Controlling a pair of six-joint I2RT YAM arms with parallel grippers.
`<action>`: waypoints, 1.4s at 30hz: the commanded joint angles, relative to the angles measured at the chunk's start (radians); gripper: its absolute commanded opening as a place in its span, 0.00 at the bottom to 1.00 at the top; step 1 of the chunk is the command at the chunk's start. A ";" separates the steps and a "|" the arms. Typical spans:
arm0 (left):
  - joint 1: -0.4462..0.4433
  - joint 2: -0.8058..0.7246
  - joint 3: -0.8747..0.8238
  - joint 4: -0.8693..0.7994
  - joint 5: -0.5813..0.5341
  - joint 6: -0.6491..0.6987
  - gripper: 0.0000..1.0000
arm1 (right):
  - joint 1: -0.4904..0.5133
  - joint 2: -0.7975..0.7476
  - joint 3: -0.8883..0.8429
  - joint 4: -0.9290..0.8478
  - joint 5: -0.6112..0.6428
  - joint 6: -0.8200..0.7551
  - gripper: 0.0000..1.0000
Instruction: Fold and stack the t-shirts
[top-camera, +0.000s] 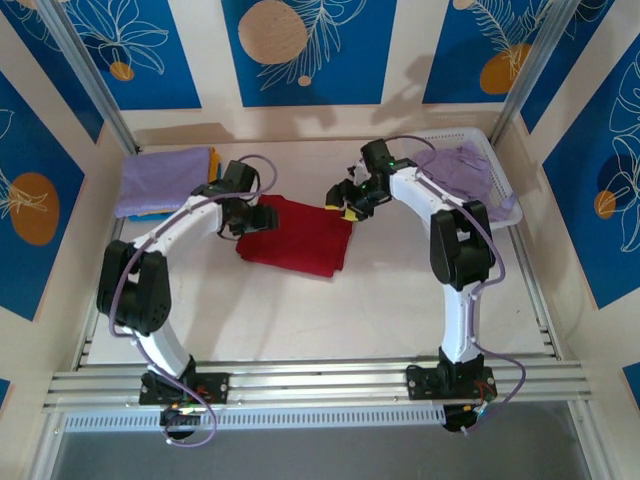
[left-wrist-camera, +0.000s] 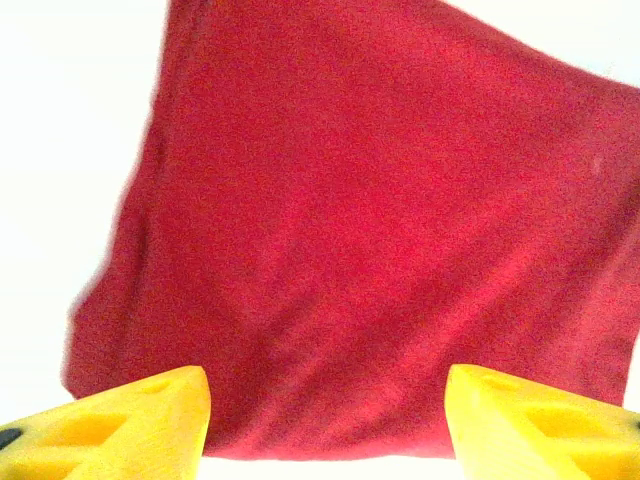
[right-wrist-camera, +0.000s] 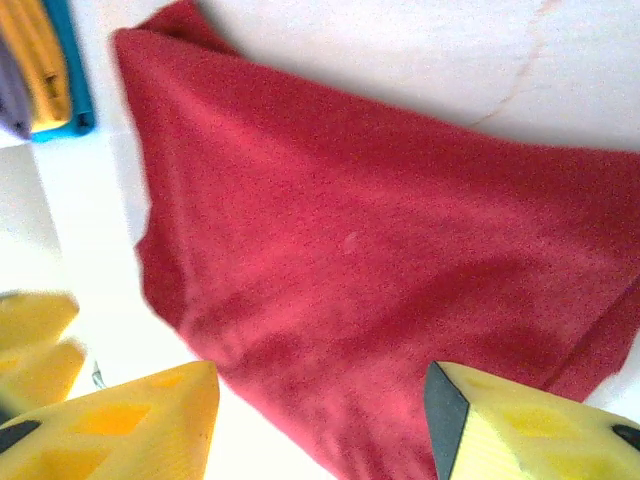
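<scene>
Centrally on the white table (top-camera: 300, 320) lies a folded dark red cloth t-shirt (top-camera: 297, 237). Both arms bend inward, left gripper (top-camera: 237, 215) at its left edge, right gripper (top-camera: 347, 200) near its far corner, fingers apart, empty.

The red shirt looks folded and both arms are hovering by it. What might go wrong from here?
The open jaws stand at either side of the red shirt. If they pinch only the top layer, the fold might fall open when lifted. The pile of folded shirts lies apart at the back left, so the shirt might sag or land crooked on the way there.
</scene>
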 joint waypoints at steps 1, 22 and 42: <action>0.022 0.105 0.086 -0.120 -0.093 0.179 0.63 | 0.006 -0.084 -0.041 -0.049 -0.039 -0.027 0.58; 0.027 0.447 0.177 -0.067 0.005 0.264 0.64 | -0.069 -0.266 -0.275 -0.028 -0.047 -0.039 0.59; -0.028 0.195 0.212 -0.134 -0.333 0.273 0.00 | -0.105 -0.376 -0.337 -0.003 -0.053 -0.019 0.59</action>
